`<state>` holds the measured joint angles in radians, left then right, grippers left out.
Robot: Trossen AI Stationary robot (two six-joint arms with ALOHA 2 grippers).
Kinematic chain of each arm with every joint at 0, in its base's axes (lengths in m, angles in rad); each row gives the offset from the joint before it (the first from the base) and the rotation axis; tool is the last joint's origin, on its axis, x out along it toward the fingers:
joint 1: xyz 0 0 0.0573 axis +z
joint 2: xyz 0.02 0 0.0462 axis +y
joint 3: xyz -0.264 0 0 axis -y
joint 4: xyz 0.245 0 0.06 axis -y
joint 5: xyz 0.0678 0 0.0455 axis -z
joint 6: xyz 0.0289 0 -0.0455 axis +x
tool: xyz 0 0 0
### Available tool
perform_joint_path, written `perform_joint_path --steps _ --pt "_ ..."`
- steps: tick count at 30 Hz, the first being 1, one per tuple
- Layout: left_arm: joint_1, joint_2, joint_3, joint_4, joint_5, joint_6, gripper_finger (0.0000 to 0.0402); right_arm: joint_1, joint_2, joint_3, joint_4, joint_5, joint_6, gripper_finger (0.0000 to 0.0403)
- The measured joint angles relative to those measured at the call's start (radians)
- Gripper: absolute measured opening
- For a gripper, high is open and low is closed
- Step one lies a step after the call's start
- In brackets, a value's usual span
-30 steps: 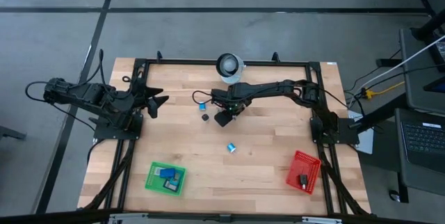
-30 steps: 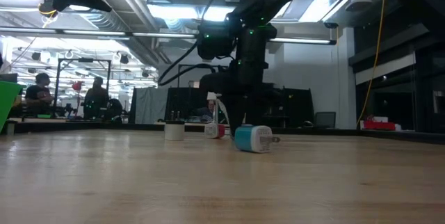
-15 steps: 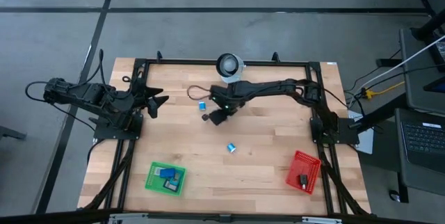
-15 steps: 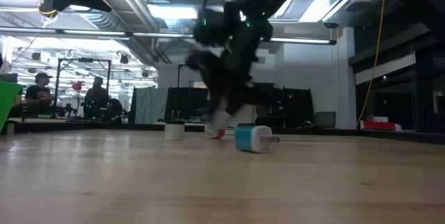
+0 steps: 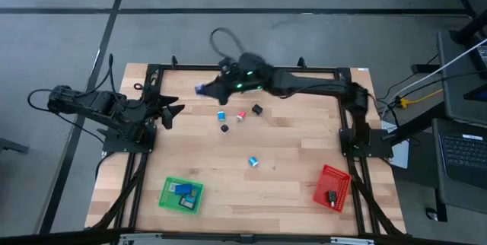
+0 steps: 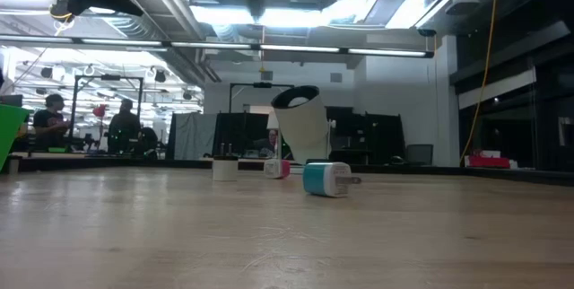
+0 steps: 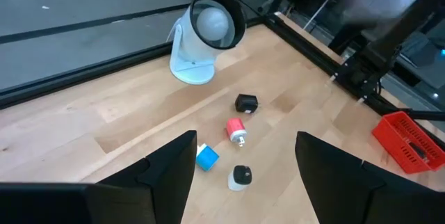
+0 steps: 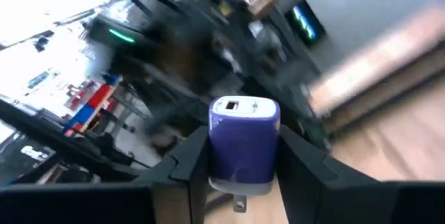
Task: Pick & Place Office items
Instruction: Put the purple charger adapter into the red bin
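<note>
- A purple block-shaped charger point(image 8: 244, 140) sits clenched between the right gripper's point(image 8: 236, 156) two dark fingers point(image 8: 189, 160), its metal prongs pointing down in the right wrist view.
- In the high view the right gripper point(image 5: 204, 89) is lifted above the table's far edge point(image 5: 190, 67), left of the middle, with the purple item point(image 5: 199, 89) at its tip.
- On the wood near the far edge lie four small items close together: a blue block point(image 5: 221, 115), a red and white charger, a black block point(image 5: 257, 109) and a small black-topped white piece point(image 5: 224, 128).
- A blue and white charger point(image 5: 253, 161) lies alone near the table's middle, well apart from that group.
- The green basket point(image 5: 182, 195) at the near left holds blue items; the red basket point(image 5: 332, 187) at the near right holds one black item point(image 5: 332, 196).
- A white lamp-like cylinder point(image 7: 203, 37) stands tilted at the far edge, near the black block point(image 7: 246, 103).
- The left gripper point(image 5: 172, 111) waits at the table's left side, its fingers point(image 7: 170, 172) spread apart and holding nothing.
</note>
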<state>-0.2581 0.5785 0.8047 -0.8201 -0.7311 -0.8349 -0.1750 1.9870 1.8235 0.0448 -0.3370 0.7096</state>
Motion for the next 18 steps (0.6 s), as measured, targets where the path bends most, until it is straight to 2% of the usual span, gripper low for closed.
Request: perform_joint_path --steps 7,10,15,18 --pt "0.0 0.0 0.0 -0.003 0.0 0.001 0.0239 0.039 -0.236 0.0 0.004 0.057 -0.152 0.0129" --pt "0.0 0.0 0.0 -0.006 0.0 0.0 0.0239 0.059 -0.34 0.0 -0.07 0.077 -0.19 0.0129" --pt "0.0 0.0 0.0 -0.007 0.0 0.0 0.0239 0.156 -0.496 0.0 -0.39 0.292 -0.262 0.0129" --pt "0.0 0.0 0.0 -0.008 0.0 -0.001 0.0239 0.235 -0.57 0.0 -0.654 0.487 -0.221 0.0129"
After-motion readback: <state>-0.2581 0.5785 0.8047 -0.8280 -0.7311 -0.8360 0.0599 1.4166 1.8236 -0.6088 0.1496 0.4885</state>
